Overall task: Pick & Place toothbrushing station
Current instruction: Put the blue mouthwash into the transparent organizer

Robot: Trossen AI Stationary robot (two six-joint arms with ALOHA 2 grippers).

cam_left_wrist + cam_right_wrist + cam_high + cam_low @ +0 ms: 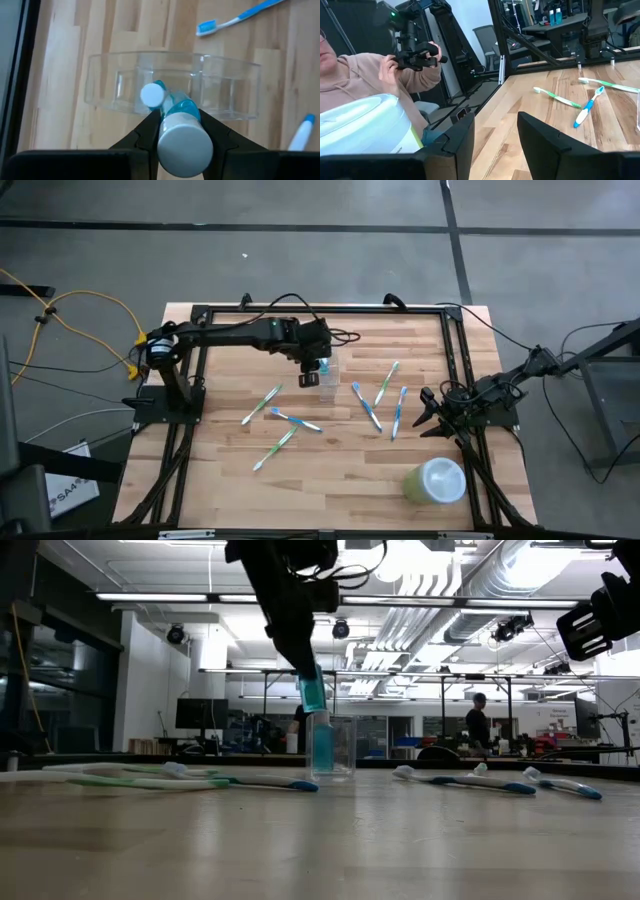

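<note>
White-capped small blue tube (182, 137) pinched in left gripper (181, 125), held upright over clear plastic cup (172, 85) to drop beside another tube; right gripper (495, 135) empty, open.

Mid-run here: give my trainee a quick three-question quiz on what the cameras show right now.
1. True or false: the left gripper holds a blue tube above the clear cup.
2. How many toothbrushes lie on the table? A) four B) six C) eight
3. Which gripper waits open and empty near the pale green container?

Key: 1 true; 2 B; 3 the right gripper.
</note>
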